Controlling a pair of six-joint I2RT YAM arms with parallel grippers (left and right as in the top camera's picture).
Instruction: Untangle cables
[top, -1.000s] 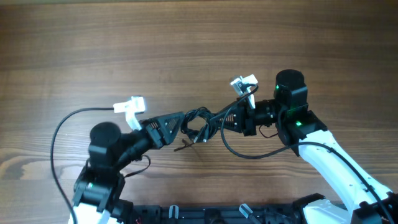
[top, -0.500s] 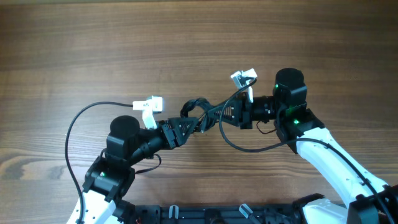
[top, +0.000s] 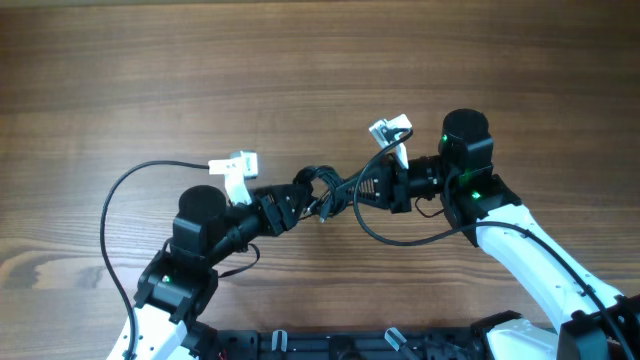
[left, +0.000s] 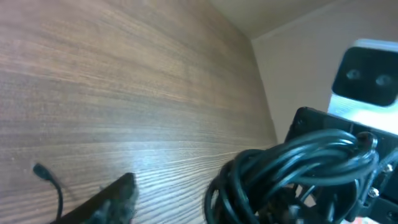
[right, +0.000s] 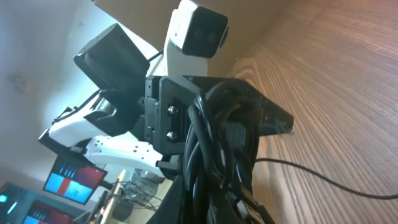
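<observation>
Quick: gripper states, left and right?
Left gripper: partly open; cannot tell whether it is closing.
Right gripper: closed on the cables.

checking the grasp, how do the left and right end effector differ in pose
In the overhead view, the left end effector reaches up-right from the lower left; the right end effector points left, nearly level. The right holds the cables; the left is still open, and whether it is closing is unclear. Both meet at the bundle.
</observation>
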